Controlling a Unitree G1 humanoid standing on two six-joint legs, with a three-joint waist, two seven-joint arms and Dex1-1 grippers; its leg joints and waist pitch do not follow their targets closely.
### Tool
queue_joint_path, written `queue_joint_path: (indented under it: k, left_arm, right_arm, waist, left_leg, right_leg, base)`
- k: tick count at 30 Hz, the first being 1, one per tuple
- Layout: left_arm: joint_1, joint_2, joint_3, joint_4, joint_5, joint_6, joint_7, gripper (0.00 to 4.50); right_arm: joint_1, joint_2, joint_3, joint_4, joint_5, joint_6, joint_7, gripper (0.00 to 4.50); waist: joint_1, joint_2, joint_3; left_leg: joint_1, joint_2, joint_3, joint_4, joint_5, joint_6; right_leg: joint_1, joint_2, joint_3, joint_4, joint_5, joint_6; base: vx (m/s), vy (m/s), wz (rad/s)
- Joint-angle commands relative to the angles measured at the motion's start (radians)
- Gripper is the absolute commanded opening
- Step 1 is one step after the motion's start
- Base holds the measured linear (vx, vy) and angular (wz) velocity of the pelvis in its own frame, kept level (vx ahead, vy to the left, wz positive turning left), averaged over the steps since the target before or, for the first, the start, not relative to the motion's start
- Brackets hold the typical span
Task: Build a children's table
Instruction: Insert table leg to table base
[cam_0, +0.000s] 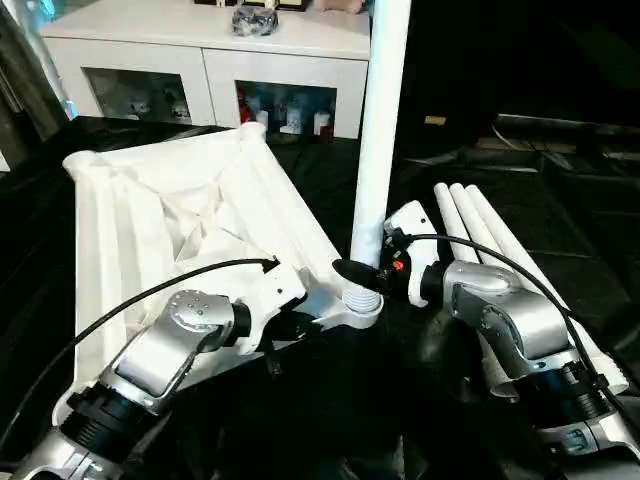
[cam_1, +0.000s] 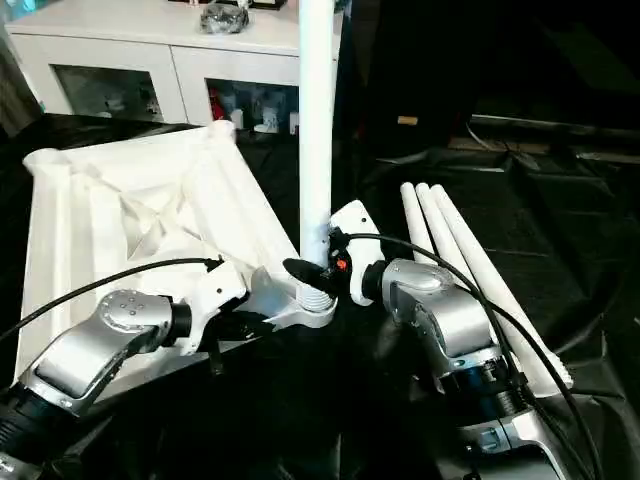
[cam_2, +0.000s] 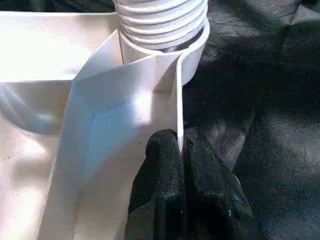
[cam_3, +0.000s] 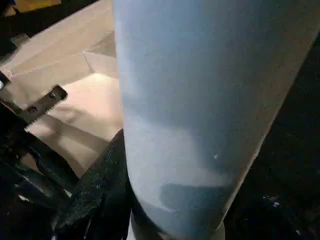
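The right fingers (cam_0: 352, 271) pinch the upright tube leg (cam_0: 381, 130) just above its corner socket (cam_0: 362, 303) (threaded end showing), while the left fingers (cam_2: 165, 165) pinch the table top's (cam_0: 150, 220) rim wall just beside it.

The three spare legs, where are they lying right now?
In the left eye view, the three spare legs lie side by side on the black cloth, on the robot's right, just beyond the right gripper holding the upright leg.

surface: black cloth (cam_0: 560, 240); on it: table top (cam_0: 150, 220); three spare legs (cam_0: 480, 235)
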Motion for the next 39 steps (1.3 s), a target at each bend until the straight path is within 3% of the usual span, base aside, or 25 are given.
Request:
queue_joint_path:
  k: [1, 5, 6, 8, 9, 11, 12, 14, 23, 24, 25, 30, 32, 33, 34, 36, 37, 38, 39]
  left_arm:
    - [-0.01, -0.005, -0.032, 0.022, 0.004, -0.016, -0.033, 0.0]
    - [-0.021, -0.003, -0.03, 0.041, 0.015, -0.025, -0.042, 0.0]
    - [-0.02, -0.003, -0.03, 0.041, 0.017, -0.03, -0.046, 0.0]
    - [-0.02, -0.003, -0.029, 0.041, 0.016, -0.032, -0.049, 0.0]
    - [-0.019, -0.003, -0.03, 0.04, 0.017, -0.039, -0.055, 0.0]
    - [-0.019, -0.005, -0.03, 0.04, 0.018, -0.045, -0.062, 0.0]
    - [-0.02, -0.004, -0.032, 0.038, 0.02, -0.05, -0.073, 0.0]
    - [-0.021, -0.003, -0.034, 0.037, 0.021, -0.052, -0.078, 0.0]
    - [-0.023, 0.002, -0.029, 0.026, 0.02, -0.043, -0.092, 0.0]
    - [-0.021, 0.004, -0.027, 0.021, 0.02, -0.037, -0.096, 0.0]
    - [-0.021, 0.004, -0.027, 0.02, 0.02, -0.036, -0.097, 0.0]
    - [-0.019, 0.007, -0.027, 0.017, 0.02, -0.032, -0.101, 0.0]
    - [-0.021, 0.007, -0.027, 0.02, 0.021, -0.032, -0.102, 0.0]
    - [-0.023, 0.006, -0.026, 0.022, 0.022, -0.031, -0.103, 0.0]
    - [-0.026, 0.005, -0.025, 0.028, 0.023, -0.031, -0.104, 0.0]
    - [-0.032, 0.003, -0.023, 0.037, 0.025, -0.031, -0.104, 0.0]
    - [-0.036, 0.002, -0.023, 0.042, 0.027, -0.031, -0.103, 0.0]
    - [-0.037, 0.001, -0.023, 0.045, 0.027, -0.032, -0.103, 0.0]
    - [-0.04, 0.0, -0.022, 0.049, 0.029, -0.032, -0.103, 0.0]
  right_arm:
    - [-0.012, -0.01, 0.009, 0.013, -0.009, 0.005, 0.011, 1.9]
    - [0.001, -0.037, 0.009, -0.026, 0.011, 0.047, 0.049, 1.9]
    - [0.005, -0.038, 0.003, -0.03, 0.015, 0.048, 0.051, 1.9]
    - [0.006, -0.035, -0.001, -0.027, 0.017, 0.049, 0.049, 1.9]
    - [0.007, -0.031, -0.007, -0.02, 0.019, 0.046, 0.046, 1.9]
    - [0.005, -0.027, -0.01, -0.008, 0.015, 0.038, 0.045, 1.9]
    - [0.004, -0.019, -0.012, 0.009, 0.012, 0.03, 0.044, 1.9]
    - [0.004, -0.014, -0.013, 0.016, 0.01, 0.026, 0.045, 1.9]
    - [0.036, 0.005, -0.051, 0.018, 0.034, 0.005, 0.036, 1.9]
    - [0.066, 0.012, -0.073, 0.016, 0.042, -0.015, 0.031, 1.9]
    - [0.071, 0.014, -0.077, 0.015, 0.044, -0.017, 0.03, 1.9]
    - [0.126, 0.028, -0.121, 0.005, 0.062, -0.057, 0.025, 1.9]
    - [0.136, 0.029, -0.127, 0.004, 0.064, -0.062, 0.025, 1.9]
    - [0.146, 0.029, -0.131, 0.003, 0.064, -0.072, 0.024, 1.9]
    - [0.163, 0.031, -0.137, 0.0, 0.067, -0.085, 0.025, 1.9]
    - [0.195, 0.034, -0.146, -0.005, 0.07, -0.109, 0.025, 1.9]
    - [0.21, 0.033, -0.146, -0.009, 0.068, -0.12, 0.027, 1.9]
    - [0.215, 0.033, -0.145, -0.01, 0.067, -0.124, 0.027, 1.9]
    - [0.226, 0.033, -0.145, -0.012, 0.065, -0.132, 0.028, 1.9]
  waist:
    - [0.0, -0.008, -0.052]
    - [0.009, -0.009, -0.054]
    - [0.011, -0.002, -0.054]
    - [0.014, -0.004, -0.056]
    - [0.016, 0.004, -0.056]
    - [0.015, -0.001, -0.056]
    - [0.016, 0.005, -0.056]
    - [0.014, 0.001, -0.054]
    - [0.014, 0.01, -0.055]
    - [0.014, 0.01, -0.056]
    - [0.016, 0.016, -0.055]
    - [0.015, 0.014, -0.056]
    - [0.014, 0.025, -0.055]
    - [0.013, 0.02, -0.055]
    - [0.015, 0.029, -0.055]
    - [0.015, 0.026, -0.054]
    - [0.016, 0.041, -0.054]
    - [0.014, 0.042, -0.053]
    - [0.012, 0.034, -0.053]
  left_leg:
    - [0.013, 0.048, -0.021, -0.077, -0.246, -0.02]
    - [0.015, 0.05, -0.02, -0.077, -0.231, -0.015]
    - [0.014, 0.05, -0.021, -0.077, -0.23, -0.016]
    - [0.014, 0.051, -0.02, -0.077, -0.225, -0.02]
    - [0.014, 0.05, -0.021, -0.078, -0.224, -0.024]
    - [0.013, 0.051, -0.02, -0.078, -0.229, -0.025]
    - [0.014, 0.05, -0.021, -0.078, -0.235, -0.027]
    - [0.014, 0.049, -0.021, -0.079, -0.254, -0.029]
    - [0.017, 0.051, -0.025, -0.082, -0.286, -0.039]
    - [0.016, 0.051, -0.024, -0.082, -0.28, -0.038]
    - [0.018, 0.052, -0.024, -0.082, -0.285, -0.039]
    - [0.018, 0.052, -0.024, -0.083, -0.288, -0.036]
    - [0.02, 0.052, -0.024, -0.083, -0.308, -0.04]
    - [0.018, 0.051, -0.025, -0.085, -0.309, -0.038]
    - [0.019, 0.051, -0.025, -0.084, -0.31, -0.037]
    - [0.021, 0.052, -0.025, -0.084, -0.318, -0.034]
    - [0.021, 0.051, -0.027, -0.085, -0.323, -0.037]
    - [0.021, 0.052, -0.026, -0.086, -0.333, -0.038]
    - [0.023, 0.052, -0.028, -0.088, -0.345, -0.037]
  right_leg:
    - [0.028, -0.081, 0.048, -0.106, -0.461, -0.102]
    - [0.03, -0.081, 0.05, -0.103, -0.433, -0.106]
    - [0.029, -0.082, 0.05, -0.101, -0.423, -0.109]
    - [0.031, -0.081, 0.05, -0.099, -0.399, -0.117]
    - [0.031, -0.081, 0.05, -0.096, -0.379, -0.127]
    - [0.032, -0.08, 0.05, -0.097, -0.37, -0.131]
    - [0.032, -0.081, 0.05, -0.096, -0.371, -0.135]
    - [0.032, -0.081, 0.049, -0.101, -0.4, -0.13]
    - [0.03, -0.082, 0.05, -0.102, -0.408, -0.129]
    - [0.031, -0.081, 0.049, -0.102, -0.388, -0.133]
    - [0.028, -0.082, 0.05, -0.102, -0.386, -0.135]
    - [0.03, -0.08, 0.049, -0.099, -0.361, -0.15]
    - [0.028, -0.08, 0.05, -0.102, -0.364, -0.152]
    - [0.032, -0.079, 0.048, -0.102, -0.369, -0.153]
    - [0.031, -0.08, 0.049, -0.103, -0.376, -0.151]
    - [0.029, -0.08, 0.049, -0.107, -0.393, -0.146]
    - [0.029, -0.081, 0.049, -0.105, -0.393, -0.148]
    - [0.028, -0.08, 0.048, -0.11, -0.398, -0.146]
    - [0.03, -0.079, 0.046, -0.11, -0.401, -0.146]
  base:
    - [0.0, 0.0, 0.0]
    - [0.0, 0.0, 0.0]
    - [0.0, 0.0, 0.0]
    - [0.0, 0.0, 0.0]
    - [0.0, 0.0, 0.0]
    - [0.0, 0.0, 0.0]
    - [0.0, 0.0, 0.0]
    - [0.0, 0.0, 0.0]
    - [0.0, 0.0, 0.0]
    - [0.0, 0.0, 0.0]
    - [0.0, 0.0, 0.0]
    - [0.0, 0.0, 0.0]
    - [0.0, 0.0, 0.0]
    - [0.0, 0.0, 0.0]
    - [0.0, 0.0, 0.0]
    - [0.0, 0.0, 0.0]
    - [0.0, 0.0, 0.0]
    - [0.0, 0.0, 0.0]
    - [0.0, 0.0, 0.0]
